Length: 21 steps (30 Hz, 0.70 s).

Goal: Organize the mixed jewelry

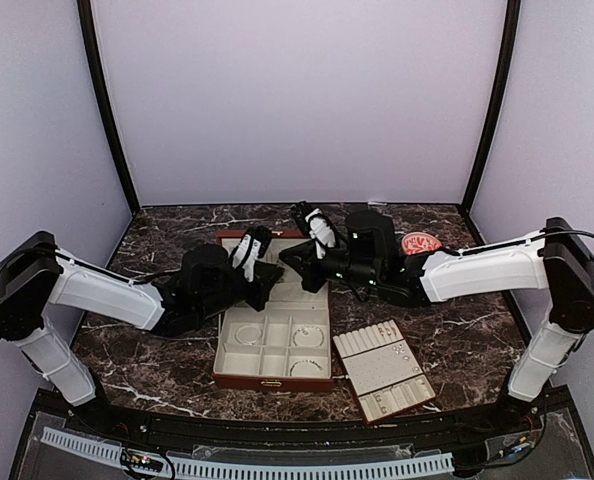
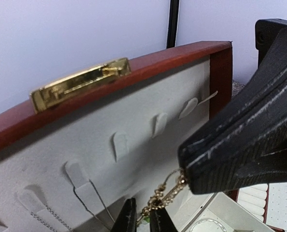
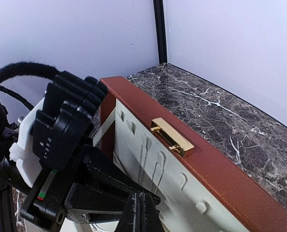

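A gold chain [image 2: 170,193] is stretched between my two grippers in front of the upright lid [image 2: 148,63] of the red-brown box [image 1: 272,383]. My left gripper [image 2: 143,222] is nearly shut, pinching the chain's lower end. My right gripper [image 2: 184,181] holds the upper end; its fingers [image 3: 143,212] are pressed together. In the top view the left gripper [image 1: 273,272] and right gripper [image 1: 299,262] meet over the back of the box. Thin silver chains [image 3: 158,164] hang from hooks in the lid's cream lining. Round bangles [image 1: 245,335] lie in the box's compartments.
A flat cream-padded tray [image 1: 382,370] with small studs lies right of the box at the front. A pink-red dish [image 1: 420,243] sits at the back right. A gold latch [image 3: 172,137] sticks out from the lid's top edge. The table is dark marble.
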Each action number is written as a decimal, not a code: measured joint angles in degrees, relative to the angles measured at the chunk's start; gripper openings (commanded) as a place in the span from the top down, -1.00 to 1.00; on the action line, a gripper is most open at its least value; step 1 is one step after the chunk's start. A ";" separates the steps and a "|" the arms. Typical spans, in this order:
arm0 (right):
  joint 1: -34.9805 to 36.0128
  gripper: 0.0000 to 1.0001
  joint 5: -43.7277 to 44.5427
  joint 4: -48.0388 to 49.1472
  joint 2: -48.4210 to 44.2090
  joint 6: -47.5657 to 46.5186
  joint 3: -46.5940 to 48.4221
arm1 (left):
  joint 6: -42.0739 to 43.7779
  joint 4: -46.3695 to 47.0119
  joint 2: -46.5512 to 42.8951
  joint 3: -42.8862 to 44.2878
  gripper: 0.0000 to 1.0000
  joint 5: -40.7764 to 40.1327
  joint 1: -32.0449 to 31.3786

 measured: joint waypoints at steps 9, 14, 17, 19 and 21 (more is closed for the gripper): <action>0.00 1.00 2.97 0.31 0.00 0.81 0.00 | -0.44 1.29 0.35 0.00 1.00 -0.02 0.00; 0.00 1.00 5.97 0.26 0.00 1.29 0.00 | -1.36 1.33 -0.50 0.00 1.00 -1.38 0.00; 0.00 1.00 7.43 0.17 0.00 1.68 0.02 | -2.21 1.33 -1.75 0.00 1.00 -2.19 0.00; 0.00 1.00 8.35 -0.28 0.02 1.97 0.26 | -2.82 1.33 -2.75 0.00 1.00 -2.71 0.00; 0.00 1.00 9.07 -0.74 0.07 2.19 0.57 | -3.28 1.33 -3.58 0.00 1.00 -3.19 0.00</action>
